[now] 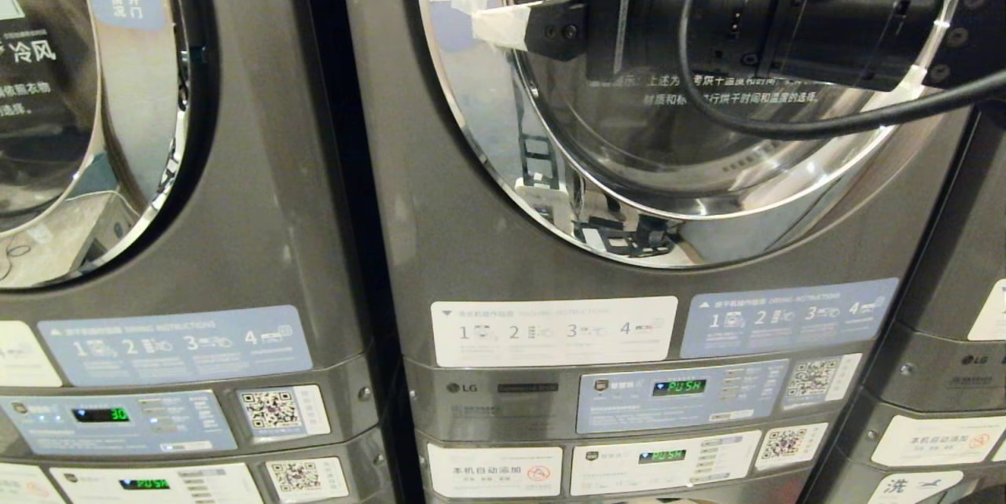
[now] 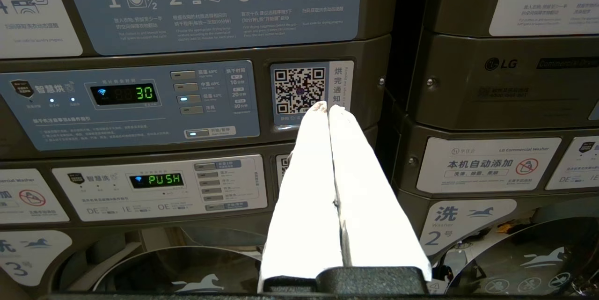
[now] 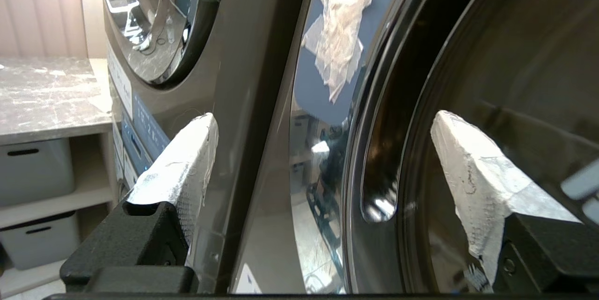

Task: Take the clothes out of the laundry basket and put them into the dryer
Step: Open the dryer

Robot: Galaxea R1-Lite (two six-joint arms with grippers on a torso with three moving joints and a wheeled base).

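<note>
Two tools | right tool (image 3: pixel 323 122) spread wide at dryer (image 1: pixel 440 197) door | left tool (image 2: pixel 327 108) closed

Dryer doors: we count 2 chrome-rimmed round doors in the head view, the dryer (image 1: pixel 692 174) and the neighbouring dryer (image 1: pixel 94 134).
Lit green displays: we count 4 in the head view, 1 reading 30 (image 1: pixel 100 414) and 3 reading PUSH.
QR code stickers: we count 4 in the head view.
Instruction stickers with steps 1 to 4: we count 3 in the head view.
Storage bins: we see 2 grey bins (image 3: pixel 35 169) on shelves in the right wrist view.
Grippers: we see 2, the left gripper (image 2: pixel 327 107) and the right gripper (image 3: pixel 323 120).
</note>
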